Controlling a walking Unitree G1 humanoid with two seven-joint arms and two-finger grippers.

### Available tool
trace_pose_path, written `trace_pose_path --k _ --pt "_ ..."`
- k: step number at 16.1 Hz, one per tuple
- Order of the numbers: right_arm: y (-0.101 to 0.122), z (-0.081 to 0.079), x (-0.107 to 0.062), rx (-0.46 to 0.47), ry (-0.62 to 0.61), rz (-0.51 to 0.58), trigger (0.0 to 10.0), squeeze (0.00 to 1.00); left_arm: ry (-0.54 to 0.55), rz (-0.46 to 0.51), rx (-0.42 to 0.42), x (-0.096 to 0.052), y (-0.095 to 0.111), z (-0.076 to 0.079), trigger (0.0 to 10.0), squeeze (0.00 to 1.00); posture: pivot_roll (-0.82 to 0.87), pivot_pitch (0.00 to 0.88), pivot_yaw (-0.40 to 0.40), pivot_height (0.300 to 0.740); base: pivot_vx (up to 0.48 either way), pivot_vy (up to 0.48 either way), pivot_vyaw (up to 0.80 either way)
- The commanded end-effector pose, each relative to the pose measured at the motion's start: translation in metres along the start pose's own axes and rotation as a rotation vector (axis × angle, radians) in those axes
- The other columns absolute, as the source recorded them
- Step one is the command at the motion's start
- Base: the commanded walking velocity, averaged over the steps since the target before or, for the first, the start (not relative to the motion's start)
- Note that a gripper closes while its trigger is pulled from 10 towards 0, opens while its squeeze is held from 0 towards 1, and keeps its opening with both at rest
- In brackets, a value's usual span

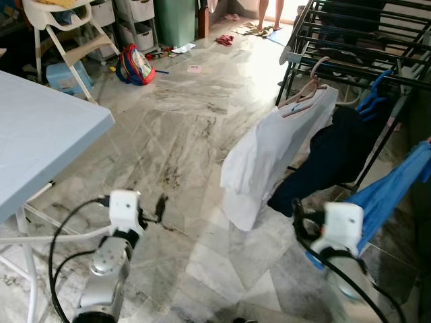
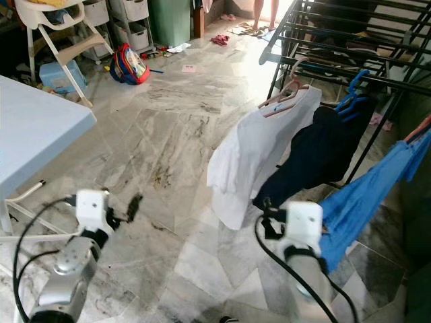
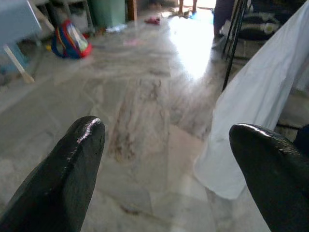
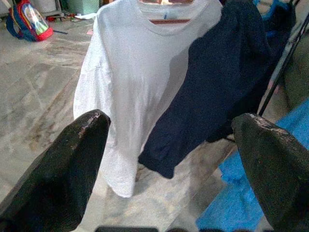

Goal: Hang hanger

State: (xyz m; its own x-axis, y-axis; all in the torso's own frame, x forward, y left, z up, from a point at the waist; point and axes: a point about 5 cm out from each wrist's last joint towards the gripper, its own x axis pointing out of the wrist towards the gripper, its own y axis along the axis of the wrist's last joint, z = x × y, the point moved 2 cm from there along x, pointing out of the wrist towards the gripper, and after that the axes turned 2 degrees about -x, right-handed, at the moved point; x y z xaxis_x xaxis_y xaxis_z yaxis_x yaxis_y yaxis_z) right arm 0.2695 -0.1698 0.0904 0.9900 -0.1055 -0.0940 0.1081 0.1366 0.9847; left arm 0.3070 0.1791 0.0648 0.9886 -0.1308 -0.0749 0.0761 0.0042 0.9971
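Hanging looks done: pink hanger with white shirt sits on drying rack, ahead of the right gripper; both it and left gripper are spread apart, holding nothing.

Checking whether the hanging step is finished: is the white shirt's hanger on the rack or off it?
On. The white shirt hangs from its pink hanger, hooked over the drying rack bar.
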Motion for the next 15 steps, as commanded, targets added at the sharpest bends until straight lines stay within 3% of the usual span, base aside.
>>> trace_pose_path --k 1,3,5,7,10,12,15 --pt "0.002 -0.005 0.004 -0.038 0.0 0.012 10.0 0.0 0.006 0.001 0.013 -0.003 -0.001 0.001 10.0 0.0 0.04 0.068 -0.046 0.74 0.0 0.0 0.0" --pt "0.003 0.002 0.009 0.03 0.007 0.016 10.0 0.0 0.018 0.008 0.004 -0.002 0.0 0.007 10.0 0.0 0.07 0.036 -0.044 0.74 0.0 0.0 0.0" --pt "-0.01 0.019 0.016 0.035 -0.07 -0.015 10.0 0.0 0.021 0.011 -0.027 0.006 0.001 0.013 10.0 0.0 0.07 0.0 -0.027 0.74 0.0 0.0 0.0" --pt "-0.008 0.024 0.023 0.019 -0.118 0.01 10.0 0.0 0.003 0.005 -0.012 0.015 0.002 0.009 10.0 0.0 0.04 0.0 -0.022 0.74 0.0 0.0 0.0" --pt "-0.002 0.018 0.024 0.038 -0.087 0.038 10.0 0.0 0.016 -0.002 -0.01 0.021 0.005 0.0 10.0 0.0 0.02 0.0 -0.027 0.74 0.0 0.0 0.0" --pt "-0.008 0.021 0.021 0.029 -0.105 0.035 10.0 0.0 0.02 0.003 -0.013 0.019 0.001 0.003 10.0 0.0 0.02 0.0 -0.019 0.74 0.0 0.0 0.0" --pt "-0.008 0.015 0.012 0.019 -0.03 0.051 10.0 0.0 -0.007 -0.01 -0.031 0.012 -0.008 0.011 10.0 0.0 -0.01 0.0 -0.006 0.74 0.0 0.0 0.0"
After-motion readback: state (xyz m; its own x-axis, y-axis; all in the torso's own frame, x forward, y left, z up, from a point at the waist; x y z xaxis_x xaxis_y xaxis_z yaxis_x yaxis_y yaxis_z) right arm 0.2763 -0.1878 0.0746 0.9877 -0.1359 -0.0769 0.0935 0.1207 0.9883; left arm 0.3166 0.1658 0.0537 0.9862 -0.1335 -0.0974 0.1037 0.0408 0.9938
